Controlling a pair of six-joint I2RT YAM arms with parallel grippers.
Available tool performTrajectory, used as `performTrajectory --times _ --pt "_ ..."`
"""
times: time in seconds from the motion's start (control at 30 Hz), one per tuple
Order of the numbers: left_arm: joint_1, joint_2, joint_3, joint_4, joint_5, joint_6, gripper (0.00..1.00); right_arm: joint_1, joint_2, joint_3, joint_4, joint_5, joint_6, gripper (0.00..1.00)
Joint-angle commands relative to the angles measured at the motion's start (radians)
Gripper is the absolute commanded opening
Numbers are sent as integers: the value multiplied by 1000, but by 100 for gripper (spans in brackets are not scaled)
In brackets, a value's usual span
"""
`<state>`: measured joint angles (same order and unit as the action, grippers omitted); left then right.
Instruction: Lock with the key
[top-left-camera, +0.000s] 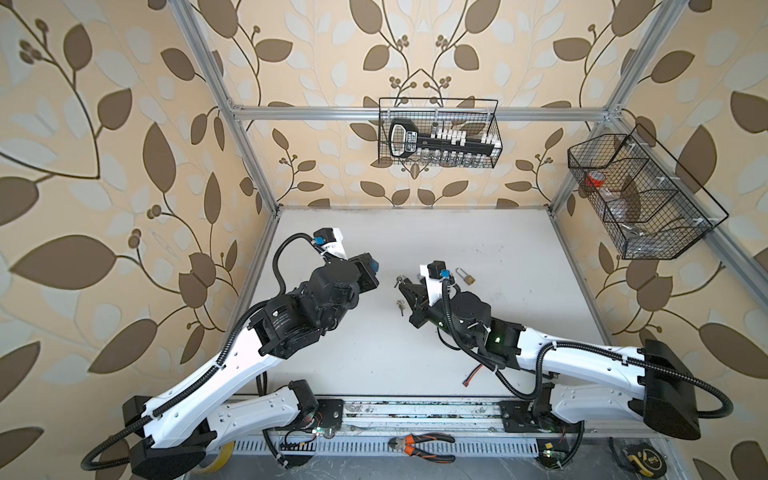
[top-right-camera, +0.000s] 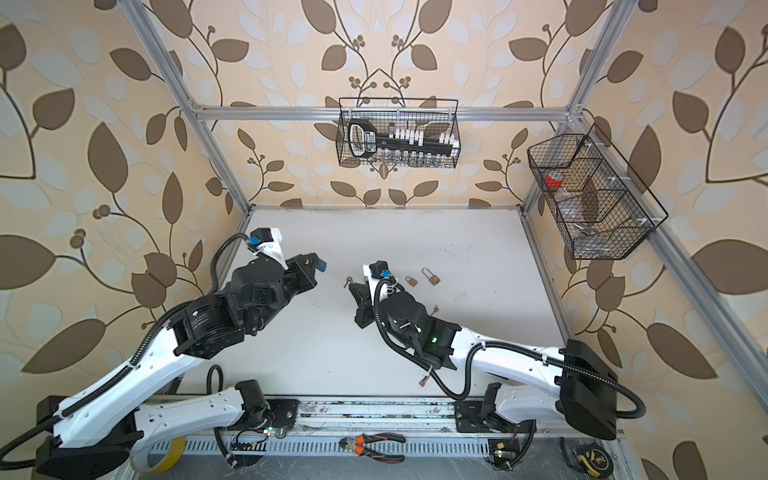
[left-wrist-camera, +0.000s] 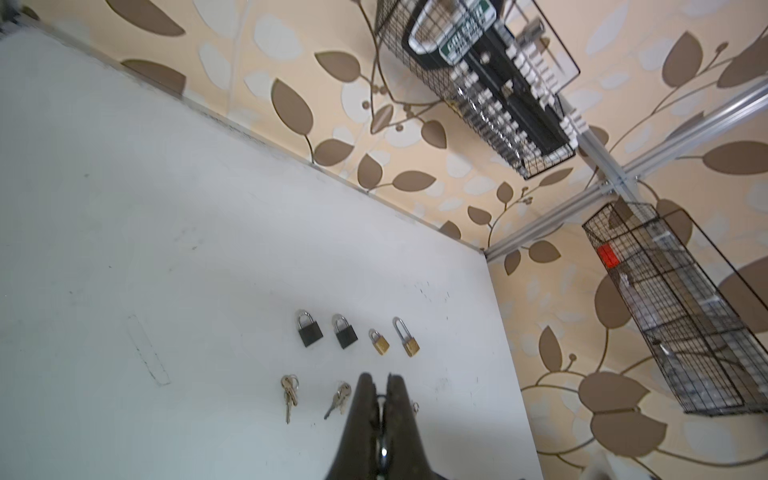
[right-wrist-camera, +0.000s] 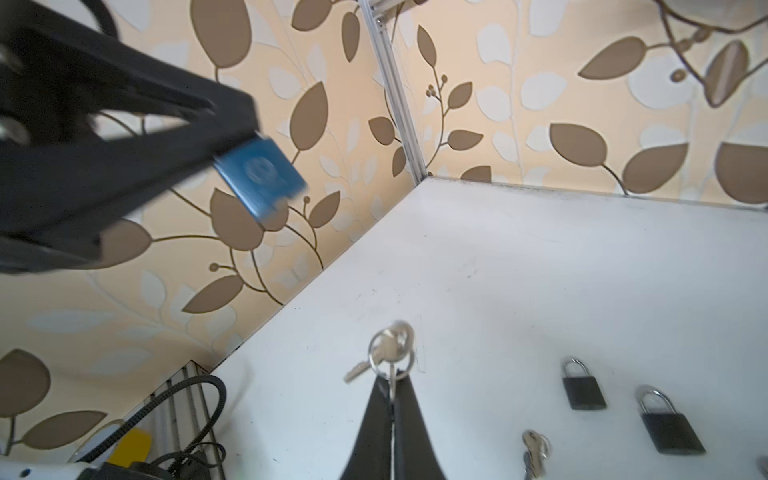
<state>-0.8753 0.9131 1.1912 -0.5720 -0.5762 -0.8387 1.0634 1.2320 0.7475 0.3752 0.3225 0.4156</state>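
My left gripper hangs above the table's left side, shut on a blue padlock that sticks out past its fingertips; the same blue padlock points towards the right arm. My right gripper is shut on a key. Its ring and a second key dangle beyond the tips. In both top views the right gripper sits near mid-table, a short gap from the blue lock. The lock's keyhole is not visible.
On the table lie two black padlocks, two brass padlocks and spare key bunches. Wire baskets hang on the back and right walls. Pliers lie on the front rail.
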Motion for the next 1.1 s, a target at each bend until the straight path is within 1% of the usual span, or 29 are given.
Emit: performTrajectory --times 0.0,0.07,0.13,0.27,0.37,0.4,0.47,0.53,0.6,0.67,0.7,0.73,0.83,0.87,0.93,1.07 --pt "3 -45 5 23 -101 16 0 -10 -34 -35 -42 23 29 0" --pt "4 -55 -16 56 -90 34 0 -10 -38 -46 -43 9 15 0" --pt "4 -47 -2 48 -80 60 0 -11 -30 -41 -64 -19 -12 0" --pt "8 10 76 -70 -78 105 0 -18 -10 -24 -123 -87 -52 0" --pt "47 71 134 -168 -13 134 0 -47 3 -14 -164 -172 -48 0" --pt "76 96 152 -202 34 138 0 -56 12 -11 -181 -185 -38 0" --pt "163 134 163 -245 156 131 0 -69 33 1 -210 -194 -18 0" --pt "268 157 135 -259 307 118 0 -82 66 22 -251 -194 7 0" --pt "328 158 92 -237 397 115 0 -88 101 54 -296 -171 34 0" --pt "374 159 64 -232 448 116 0 -98 133 91 -355 -164 47 0" --pt "392 159 56 -232 470 115 0 -108 146 104 -374 -195 29 0" --pt "416 159 43 -230 494 115 0 -127 162 117 -386 -246 10 0" --pt "491 147 -2 -212 570 116 0 -201 205 137 -400 -417 30 0" --pt "520 139 -19 -204 597 121 0 -211 220 145 -400 -446 24 0" --pt "567 127 -42 -207 624 128 0 -210 256 171 -417 -458 7 0" --pt "667 107 -74 -238 670 148 0 -202 383 276 -510 -474 -27 0"
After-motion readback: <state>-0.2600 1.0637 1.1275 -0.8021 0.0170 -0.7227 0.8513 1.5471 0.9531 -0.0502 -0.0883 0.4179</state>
